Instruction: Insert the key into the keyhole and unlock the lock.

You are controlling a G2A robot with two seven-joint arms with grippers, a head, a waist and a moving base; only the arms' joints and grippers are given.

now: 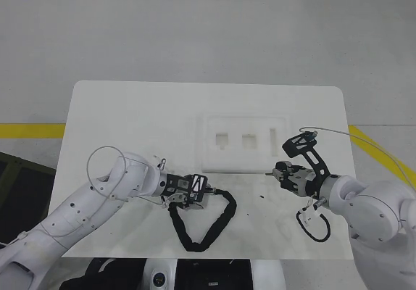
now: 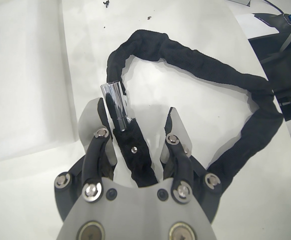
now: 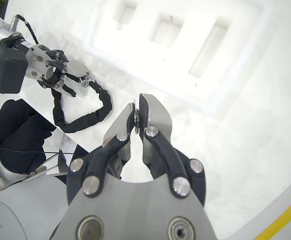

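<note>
Here, on the white rectangular table [image 1: 121, 109], in front of the white foam tray with three recesses [image 1: 209, 162], the black fabric-sleeved chain lock [image 1: 222, 217] lies in a loop. One end of the loop is at the left gripper [image 2: 135, 106]. That gripper's jaws stand wide apart around the lock's chrome cylindrical body [image 2: 114, 106]. The cylinder rests against one finger [image 2: 103, 116] and is clear of the other, so it is bracketed, not clamped. The cylinder's long axis runs across the table, and its keyhole end [image 3: 84, 83] faces the right arm. The right gripper [image 3: 137, 101] is pinched closed on the small flat metal key [image 3: 136, 121]. It hangs well apart from the lock, with the key tip [image 1: 268, 172] pointing towards the cylinder. Judged from this layout, the right arm must cross the gap along that axis, and the unclamped cylinder may slide when the key pushes on it.
</note>
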